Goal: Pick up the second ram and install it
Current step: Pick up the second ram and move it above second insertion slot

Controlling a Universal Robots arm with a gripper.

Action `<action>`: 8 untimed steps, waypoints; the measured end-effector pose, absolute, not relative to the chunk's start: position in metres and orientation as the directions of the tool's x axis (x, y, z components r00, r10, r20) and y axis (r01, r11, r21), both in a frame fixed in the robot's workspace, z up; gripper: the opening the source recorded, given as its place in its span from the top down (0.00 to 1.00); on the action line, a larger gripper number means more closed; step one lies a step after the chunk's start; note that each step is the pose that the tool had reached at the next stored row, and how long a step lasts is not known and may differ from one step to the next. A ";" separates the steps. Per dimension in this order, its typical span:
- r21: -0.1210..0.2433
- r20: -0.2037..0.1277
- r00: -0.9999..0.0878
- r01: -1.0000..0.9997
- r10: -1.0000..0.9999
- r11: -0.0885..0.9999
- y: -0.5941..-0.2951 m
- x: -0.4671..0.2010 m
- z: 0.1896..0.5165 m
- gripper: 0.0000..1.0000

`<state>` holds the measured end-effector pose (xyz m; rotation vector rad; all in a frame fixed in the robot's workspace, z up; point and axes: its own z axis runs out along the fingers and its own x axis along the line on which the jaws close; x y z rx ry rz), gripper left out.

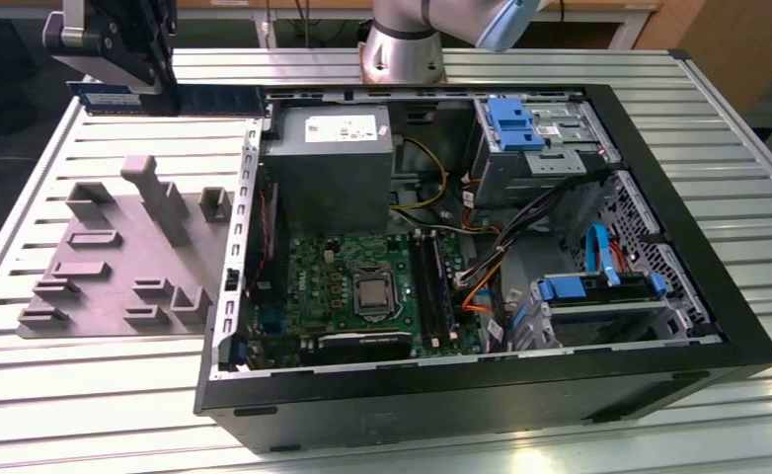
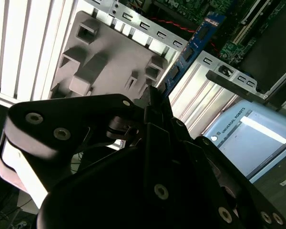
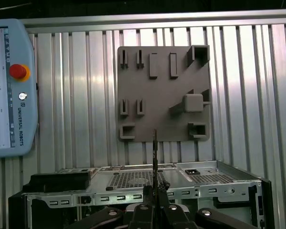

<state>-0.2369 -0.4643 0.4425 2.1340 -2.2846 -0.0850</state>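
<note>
Gripper (image 1: 120, 84) clamps the ram (image 1: 208, 99), holding it level above the table (image 1: 83, 395) edge, beside a corner of the open case (image 1: 465, 405).

In the exterior view, a silver ribbed aluminium table (image 1: 97, 415). Carries from centre to three o'clock a black metal computer tower case (image 1: 492, 400) on its side, open. Bears at nine o'clock, just beside the case, a flat grey plastic plate (image 1: 110, 267) with raised blocks. Holds at twelve o'clock a round grey robot base (image 1: 402, 54). In the first wrist view, a pale blue control tablet (image 3: 9, 86) on the slats.
</note>
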 end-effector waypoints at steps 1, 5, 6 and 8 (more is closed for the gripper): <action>0.049 -0.027 -0.069 -0.997 -0.997 0.067 -0.464 -0.237 0.443 0.86; 0.049 -0.027 -0.069 -0.997 -0.997 0.067 -0.464 -0.234 0.442 0.86; 0.049 -0.027 -0.069 -0.997 -0.997 0.067 -0.464 -0.234 0.442 0.86; 0.049 -0.027 -0.069 -0.997 -0.997 0.067 -0.464 -0.232 0.442 0.86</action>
